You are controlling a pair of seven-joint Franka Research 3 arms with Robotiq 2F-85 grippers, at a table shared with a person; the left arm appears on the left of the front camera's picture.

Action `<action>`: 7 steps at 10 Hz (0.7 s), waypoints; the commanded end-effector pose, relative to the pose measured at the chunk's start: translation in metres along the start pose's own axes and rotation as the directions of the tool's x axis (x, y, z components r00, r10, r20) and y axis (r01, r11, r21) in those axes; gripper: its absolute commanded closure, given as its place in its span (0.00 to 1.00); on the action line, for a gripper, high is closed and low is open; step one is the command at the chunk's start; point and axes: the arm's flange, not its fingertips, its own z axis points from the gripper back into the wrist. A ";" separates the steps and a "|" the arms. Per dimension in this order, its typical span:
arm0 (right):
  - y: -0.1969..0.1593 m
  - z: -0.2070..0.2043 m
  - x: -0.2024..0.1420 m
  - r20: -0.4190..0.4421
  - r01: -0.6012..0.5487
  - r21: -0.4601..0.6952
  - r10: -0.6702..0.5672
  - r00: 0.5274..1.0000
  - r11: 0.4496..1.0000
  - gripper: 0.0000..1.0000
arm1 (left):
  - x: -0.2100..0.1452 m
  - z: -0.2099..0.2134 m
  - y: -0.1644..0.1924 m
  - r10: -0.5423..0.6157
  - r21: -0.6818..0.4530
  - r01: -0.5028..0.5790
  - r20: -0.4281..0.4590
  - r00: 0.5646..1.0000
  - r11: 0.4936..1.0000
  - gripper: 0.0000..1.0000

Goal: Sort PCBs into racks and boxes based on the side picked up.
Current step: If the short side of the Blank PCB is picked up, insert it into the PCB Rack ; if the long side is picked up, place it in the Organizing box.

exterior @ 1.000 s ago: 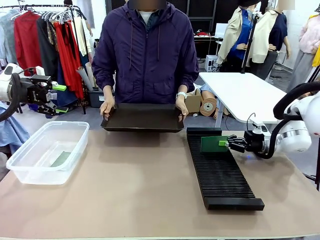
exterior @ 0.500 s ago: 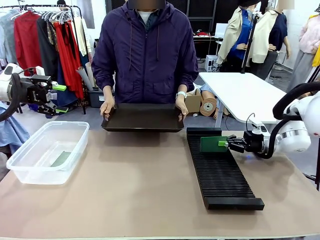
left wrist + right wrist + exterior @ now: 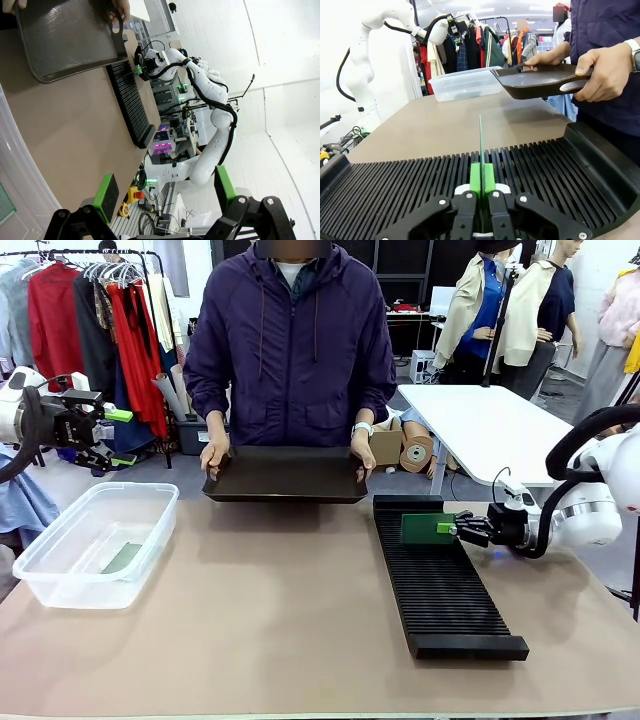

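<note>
L end effector [image 3: 122,436] is hanging released, pads wide apart, above the bench's [image 3: 280,620] left edge; the box [image 3: 95,542] is sitting just below it w/ one PCB [image 3: 122,558] lying flat inside. Person's hands [image 3: 214,454] are holding a black tray [image 3: 287,477] at the far edge, btwn the two end effectors. R end effector [image 3: 447,528] is clenching a second PCB [image 3: 421,528] by its edge, board standing upright in a slot at the far end of the rack [image 3: 440,585], directly ahead of its fingers.

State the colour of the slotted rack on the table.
Black; the rack shows best in the front view.
</note>
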 end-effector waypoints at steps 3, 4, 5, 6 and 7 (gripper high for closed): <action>-0.001 -0.003 -0.001 0.013 -0.053 -0.051 0.054 0.998 0.997 0.31 | -0.002 0.001 -0.002 -0.002 -0.001 0.002 0.003 1.000 1.000 0.00; 0.000 -0.004 0.001 0.020 -0.055 -0.047 0.056 0.998 0.997 0.11 | -0.002 0.001 -0.002 -0.002 -0.001 0.002 0.003 1.000 1.000 0.00; 0.002 -0.004 0.002 0.025 -0.055 -0.043 0.056 0.998 0.998 0.00 | -0.002 0.001 -0.002 -0.002 -0.001 0.002 0.003 1.000 1.000 0.00; 0.003 -0.003 0.004 0.027 -0.053 -0.039 0.055 0.998 0.998 0.00 | -0.002 0.001 -0.002 -0.002 -0.001 0.002 0.003 1.000 1.000 0.00; 0.004 -0.002 0.005 0.027 -0.051 -0.039 0.052 0.998 0.998 0.00 | -0.002 0.001 -0.002 -0.002 -0.001 0.002 0.003 1.000 1.000 0.00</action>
